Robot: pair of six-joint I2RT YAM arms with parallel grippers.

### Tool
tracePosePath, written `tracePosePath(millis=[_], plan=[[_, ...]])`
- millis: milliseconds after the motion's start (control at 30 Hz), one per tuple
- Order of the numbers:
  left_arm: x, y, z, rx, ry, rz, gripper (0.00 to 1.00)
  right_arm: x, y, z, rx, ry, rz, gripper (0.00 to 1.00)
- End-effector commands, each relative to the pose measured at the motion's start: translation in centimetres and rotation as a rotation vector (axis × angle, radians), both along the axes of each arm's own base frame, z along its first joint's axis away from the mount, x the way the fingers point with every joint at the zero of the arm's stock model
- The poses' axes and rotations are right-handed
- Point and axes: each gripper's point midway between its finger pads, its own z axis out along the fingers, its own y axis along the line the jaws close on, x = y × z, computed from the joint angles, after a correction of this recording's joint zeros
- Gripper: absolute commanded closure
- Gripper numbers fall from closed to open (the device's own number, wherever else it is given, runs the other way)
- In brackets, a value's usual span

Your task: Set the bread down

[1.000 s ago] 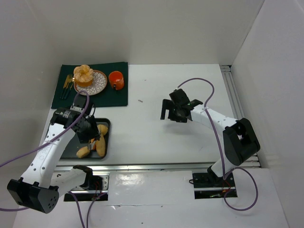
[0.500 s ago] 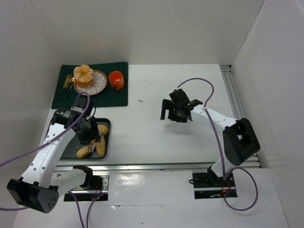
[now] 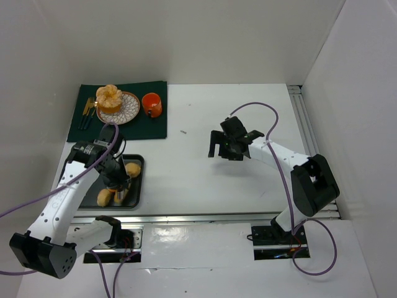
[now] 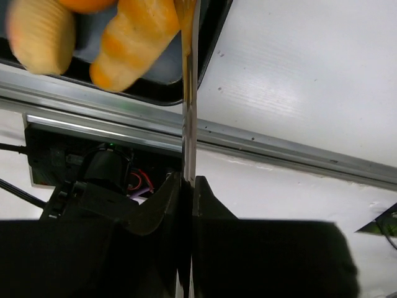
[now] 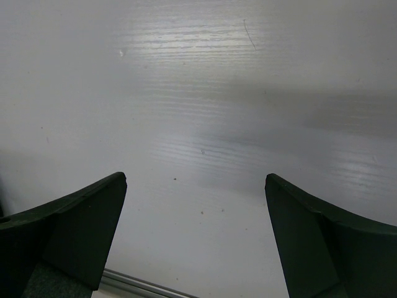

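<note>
Top external view gives you the layout. The white table (image 3: pixel 205 180) carries a black tray (image 3: pixel 142 177) at your near left. Beyond the tray lies a green mat (image 3: pixel 149 127) holding a patterned plate (image 3: pixel 131 107), an orange cup (image 3: pixel 152 104) and cutlery (image 3: pixel 87 112). The bread is split: a pile (image 3: pixel 108 95) sits on the plate, and loose bread rolls (image 3: pixel 132 169) lie in the tray, so the plate looks like the drop-off.

Your right gripper (image 3: pixel 224 149) hangs well apart over bare table, jaws spread wide with nothing between them, so it seems parked out of the way.

Your left gripper (image 3: pixel 116 180) is well above the tray, over the loose rolls. In the left wrist view its jaws are pressed together on a thin strip (image 4: pixel 187 93), seen edge-on and golden toward the tip. You cannot tell what tool it is. Two rolls (image 4: pixel 133 43) lie just beside that tip, though actual contact is unclear. It probably serves to lift or nudge a roll.

On the way to the plate, mind the tray's rim first, then the cup standing just beside the plate.
</note>
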Motion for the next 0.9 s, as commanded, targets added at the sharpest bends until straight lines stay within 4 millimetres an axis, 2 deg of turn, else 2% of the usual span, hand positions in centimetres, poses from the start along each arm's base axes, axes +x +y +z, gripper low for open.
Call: tracePosePath(millis=[0, 200, 300, 333, 367, 400, 433, 500, 533, 567, 600, 633, 667, 700, 733, 767, 800, 867], plan=[[0.8, -0.5, 3.1, -0.034, -0.093, -0.023, 0.89, 0.8, 1.1, 1.0, 0.028, -0.039, 0.028, 0.0], [2.5, -1.2, 5.3, -0.061, -0.14, -0.051, 0.98, 1.2, 1.6, 1.2, 0.044, -0.051, 0.033, 0.0], [4.8, -0.5, 6.8, -0.001, -0.181, -0.03, 1.0, 1.1, 1.9, 1.1, 0.035, -0.046, 0.05, 0.0], [6.0, -0.2, 8.2, 0.022, -0.23, -0.017, 1.0, 1.1, 1.9, 1.1, 0.035, -0.046, 0.05, 0.0], [7.0, -0.2, 8.4, 0.036, -0.226, -0.013, 1.0, 1.1, 1.9, 1.1, 0.035, -0.046, 0.05, 0.0], [7.9, -0.2, 9.8, 0.037, -0.268, -0.007, 1.0, 1.1, 1.9, 1.1, 0.035, -0.046, 0.05, 0.0], [8.6, 0.2, 10.2, 0.054, -0.278, -0.007, 1.0, 1.1, 1.9, 1.1, 0.035, -0.046, 0.05, 0.0], [10.7, 0.5, 10.7, 0.084, -0.3, -0.007, 1.0, 1.2, 1.7, 0.7, 0.022, -0.043, 0.043, 0.0], [12.4, 0.3, 12.0, 0.083, -0.363, -0.009, 1.0, 1.2, 1.7, 0.7, 0.022, -0.043, 0.043, 0.0], [13.6, 0.7, 12.4, 0.095, -0.391, 0.014, 1.0, 1.2, 1.7, 0.7, 0.022, -0.043, 0.043, 0.0], [15.1, 1.1, 12.2, 0.113, -0.399, 0.02, 1.0, 1.1, 1.7, 0.3, 0.016, -0.034, 0.043, 0.0], [17.2, 1.1, 13.2, 0.108, -0.469, 0.021, 1.0, 1.1, 1.7, 0.3, 0.016, -0.034, 0.043, 0.0], [19.0, 1.6, 12.7, 0.123, -0.469, 0.024, 1.0, 1.4, 1.8, 0.3, 0.016, -0.034, 0.043, 0.0], [19.9, 1.8, 13.5, 0.118, -0.514, 0.038, 1.0, 1.3, 1.8, 0.0, 0.012, -0.026, 0.043, 0.0], [22.3, 2.0, 13.4, 0.131, -0.541, 0.045, 1.0, 1.4, 2.1, 0.3, 0.025, -0.029, 0.05, 0.0], [23.6, 2.2, 13.2, 0.137, -0.556, 0.045, 1.0, 1.7, 2.3, 0.8, 0.027, -0.042, 0.057, 0.0], [24.8, 2.6, 13.0, 0.139, -0.566, 0.059, 1.0, 1.5, 2.1, 0.2, 0.016, -0.024, 0.057, 0.0], [28.2, 2.4, 12.2, 0.14, -0.584, 0.039, 1.0, 2.3, 2.1, 0.6, -0.003, -0.043, 0.054, 0.0]])
